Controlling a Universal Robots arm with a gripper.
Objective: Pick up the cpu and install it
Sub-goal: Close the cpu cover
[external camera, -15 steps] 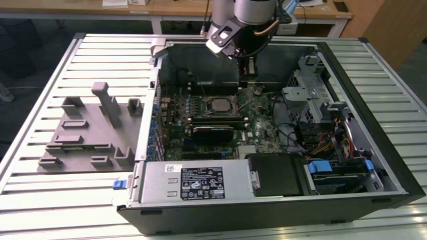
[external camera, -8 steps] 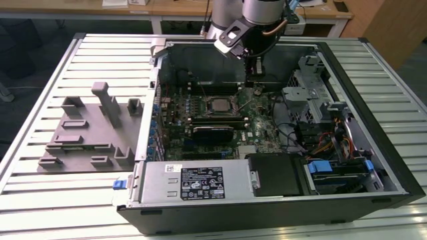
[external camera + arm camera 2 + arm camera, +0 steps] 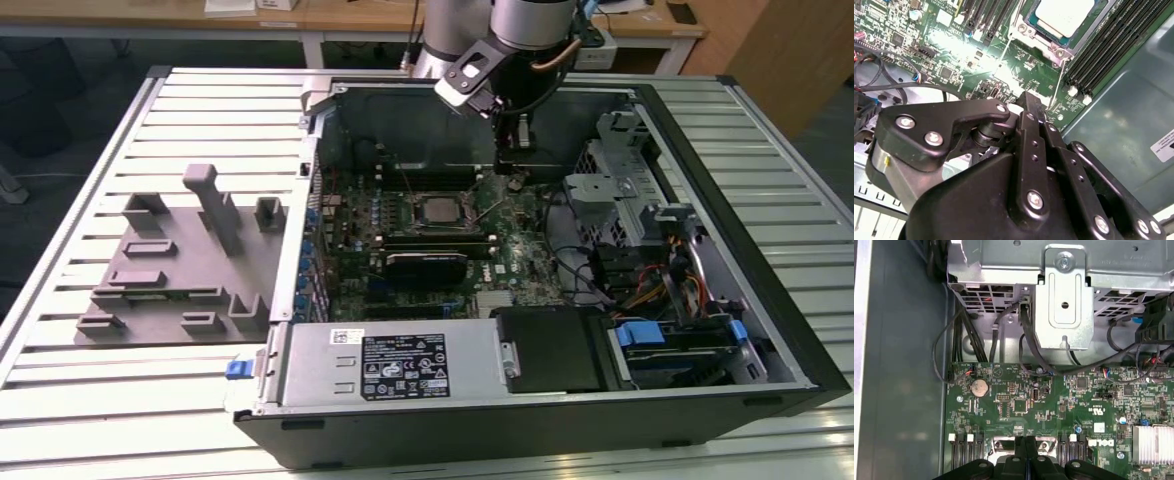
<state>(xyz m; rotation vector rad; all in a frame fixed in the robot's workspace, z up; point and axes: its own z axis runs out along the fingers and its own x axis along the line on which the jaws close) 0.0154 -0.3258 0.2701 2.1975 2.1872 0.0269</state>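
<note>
The cpu (image 3: 437,210) lies flat in the motherboard socket, silvery top up, inside the open computer case (image 3: 747,300). In the second wrist view the cpu (image 3: 1063,15) sits in the socket's metal frame, with two thin lever rods running beside it. My gripper (image 3: 511,183) hangs over the board just to the exterior view's right of the socket, apart from the cpu. Its black fingers meet tip to tip in both wrist views, gripper (image 3: 1029,98) and gripper (image 3: 1025,441), shut with nothing between them.
A grey plastic fixture tray (image 3: 174,260) lies on the slatted table at the exterior view's left. A black heatsink block (image 3: 427,265) sits just in front of the socket. Memory slots (image 3: 1109,45), a metal drive cage (image 3: 1064,295), loose cables (image 3: 641,270) and the power supply (image 3: 387,365) crowd the case.
</note>
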